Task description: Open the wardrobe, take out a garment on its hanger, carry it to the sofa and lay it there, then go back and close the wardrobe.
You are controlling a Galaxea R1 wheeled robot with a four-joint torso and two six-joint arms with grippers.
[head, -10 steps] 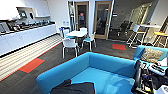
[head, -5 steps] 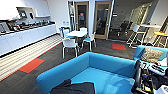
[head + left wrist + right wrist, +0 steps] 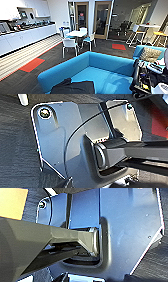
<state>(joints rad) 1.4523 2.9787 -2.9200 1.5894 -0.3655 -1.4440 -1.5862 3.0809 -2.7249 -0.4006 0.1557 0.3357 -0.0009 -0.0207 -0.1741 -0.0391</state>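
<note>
The black garment (image 3: 73, 87) lies bunched on the near-left end of the blue sofa (image 3: 105, 72) — right below the head camera, its length running roughly along the seat. Either end effector's grip state: empty.

The sofa (image 3: 105, 72) is bright blue, with a low rounded back and arm, and fills the lower middle of the head view, its seat open toward the lower right. The garment (image 3: 73, 87), a dark crumpled heap of cloth, lies at the bottom centre, on the sofa's near left end.
</note>
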